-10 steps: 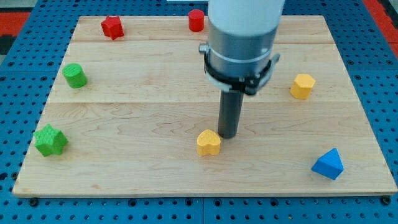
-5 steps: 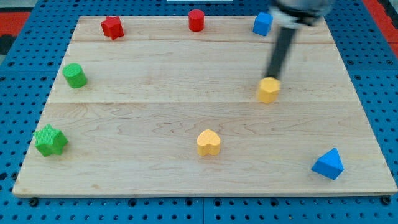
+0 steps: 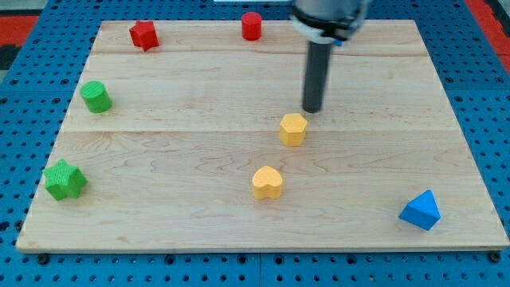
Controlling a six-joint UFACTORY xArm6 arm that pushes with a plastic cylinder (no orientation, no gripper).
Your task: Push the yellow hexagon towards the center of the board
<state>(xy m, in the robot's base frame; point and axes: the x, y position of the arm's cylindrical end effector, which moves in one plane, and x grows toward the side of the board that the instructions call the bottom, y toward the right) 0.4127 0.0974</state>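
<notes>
The yellow hexagon (image 3: 293, 128) sits near the middle of the wooden board (image 3: 199, 96), slightly right of centre. My tip (image 3: 311, 110) rests on the board just above and to the right of the hexagon, close to it but with a small gap. The rod rises from there to the arm's grey body at the view's top.
A yellow heart (image 3: 268, 182) lies below the hexagon. A blue triangle (image 3: 421, 210) is at bottom right. A red star (image 3: 143, 34) and red cylinder (image 3: 252, 25) are at the top. A green cylinder (image 3: 96, 96) and green star (image 3: 64, 179) are at left.
The yellow hexagon has moved left and slightly down, from the right side towards the centre. My tip followed it leftwards. The arm now hides the blue block at the top right.
</notes>
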